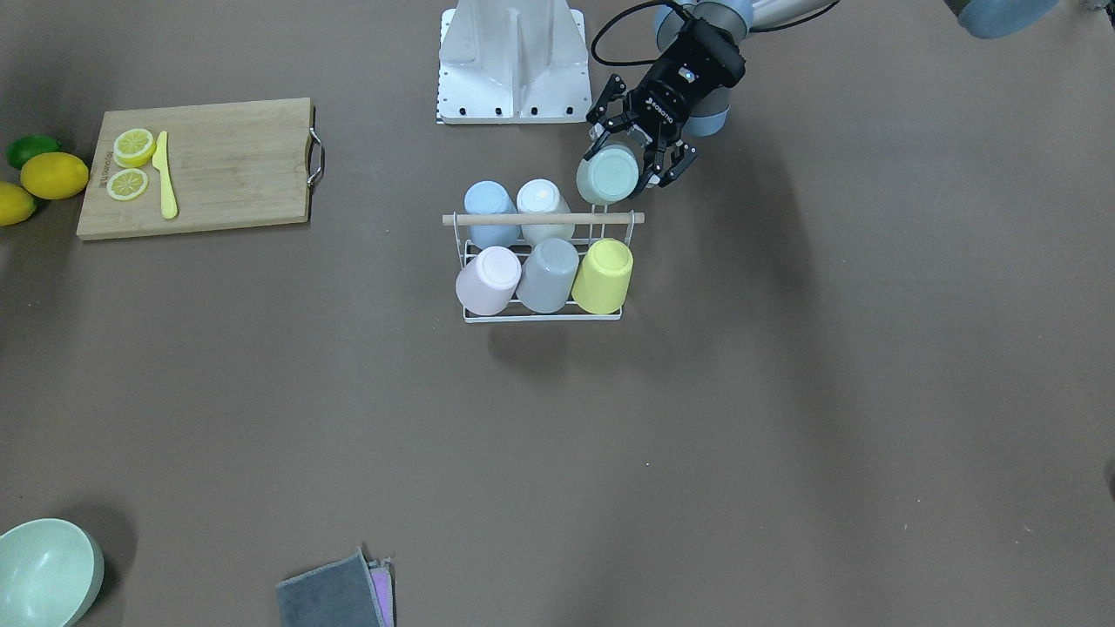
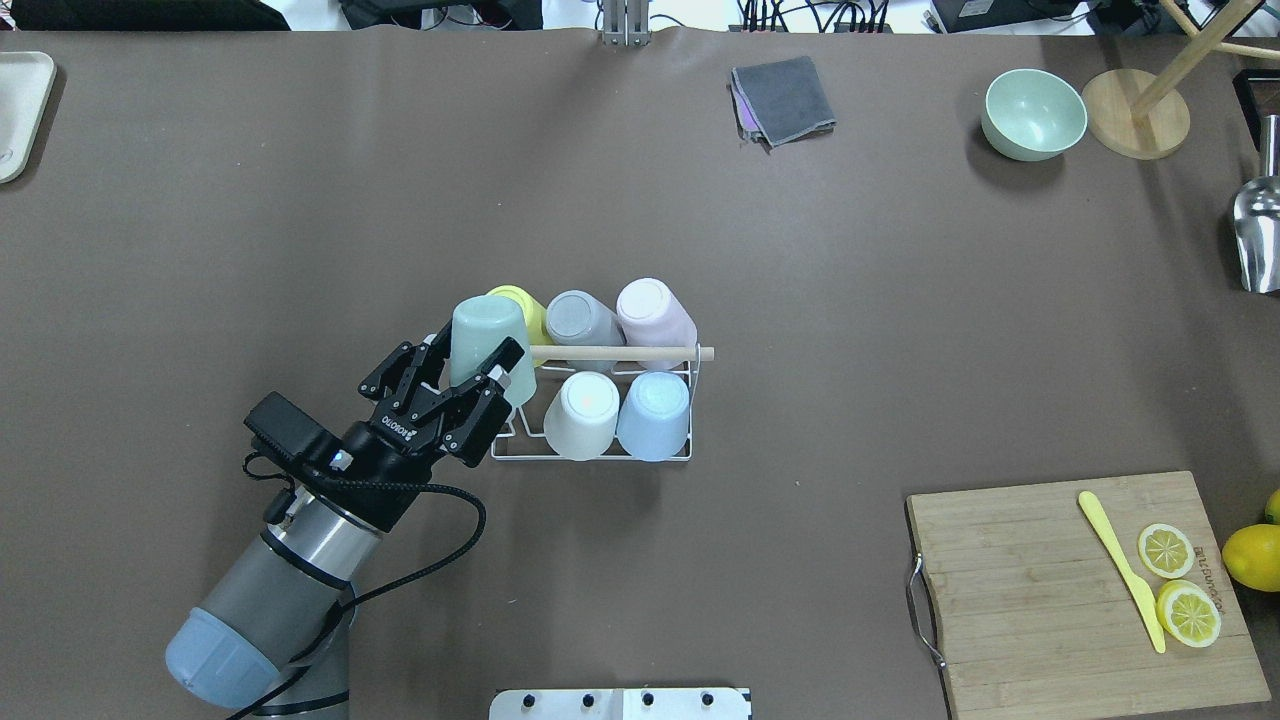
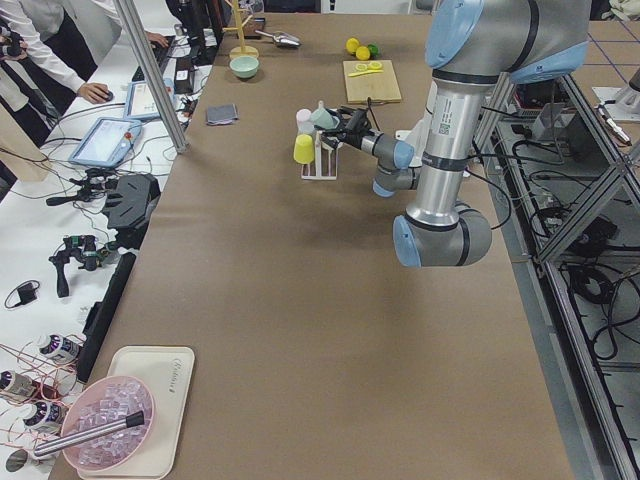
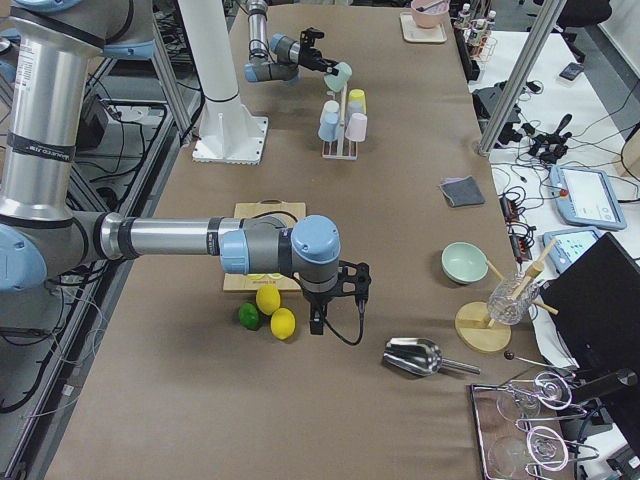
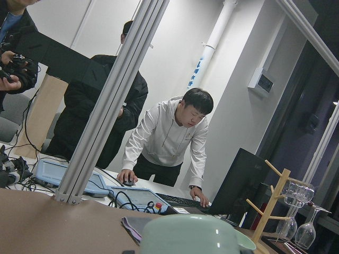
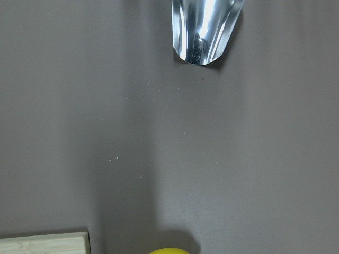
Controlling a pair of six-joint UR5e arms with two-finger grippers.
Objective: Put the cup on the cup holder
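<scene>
The left gripper [image 2: 475, 352] is clamped on a pale green cup [image 2: 487, 328], held tilted at the end of the cup holder [image 2: 600, 457], just beside a yellow cup [image 2: 522, 303]. The right gripper [image 4: 330, 300] hangs near the lemons [image 4: 275, 312]; its fingers are open.

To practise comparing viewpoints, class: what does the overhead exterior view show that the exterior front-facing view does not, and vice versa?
Only overhead: a shiny steel scoop, a round wooden stand base and a white tray. Only front-facing: a green lime. Both: the white wire cup holder with wooden handle, and the left gripper shut on a pale green cup.
</scene>
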